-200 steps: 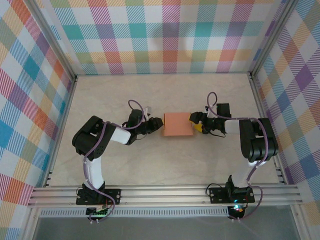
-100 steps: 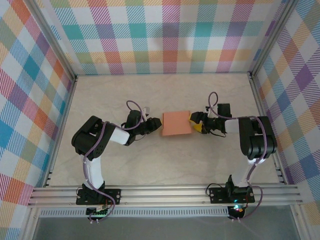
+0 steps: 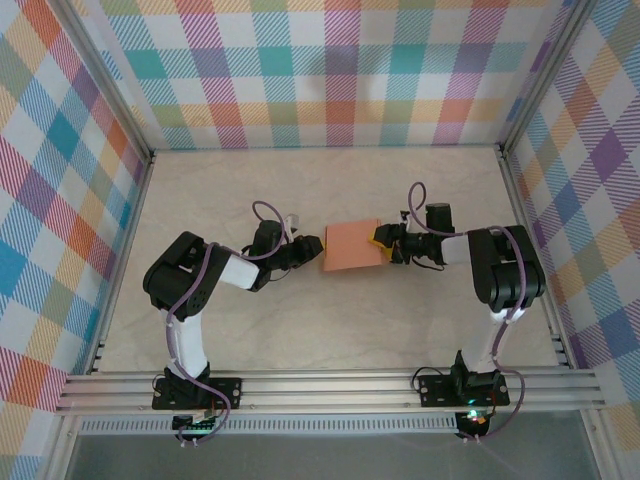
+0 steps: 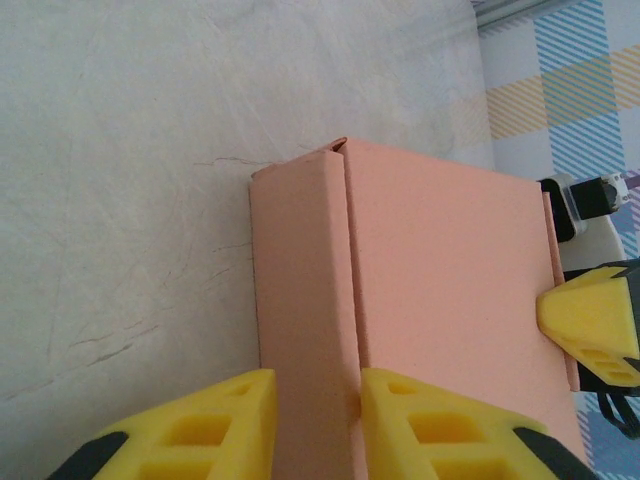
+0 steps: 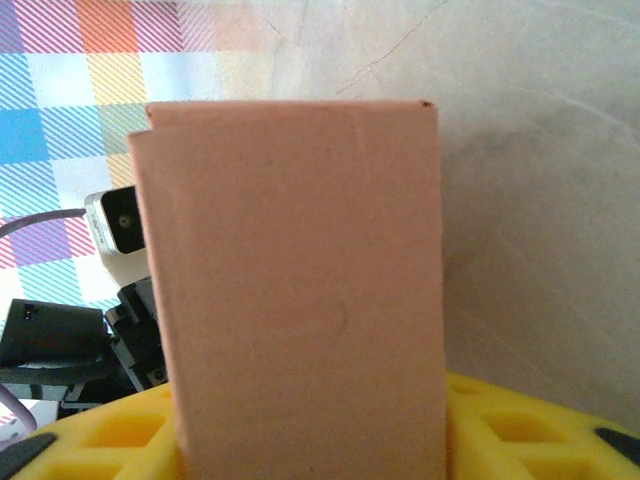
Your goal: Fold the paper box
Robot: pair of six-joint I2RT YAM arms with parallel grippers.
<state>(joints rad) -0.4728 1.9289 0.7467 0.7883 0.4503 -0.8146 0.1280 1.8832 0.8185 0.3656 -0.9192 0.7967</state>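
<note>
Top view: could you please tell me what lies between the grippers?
The paper box, with the left gripper at one edge and the right gripper at the other; the top view shows it.

We read the paper box (image 4: 450, 280) as thin matt card, smooth and sharply creased; the surface (image 4: 120, 200) is pale, veined (hairline scratches too); the left claw (image 4: 318, 392) is matt yellow plastic

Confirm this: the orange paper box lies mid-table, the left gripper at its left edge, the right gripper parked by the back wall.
Wrong on the right gripper: it is at the right edge of the paper box, not by the back wall, as the top external view shows. The box does lie mid-table with the left gripper at its left edge.
</note>
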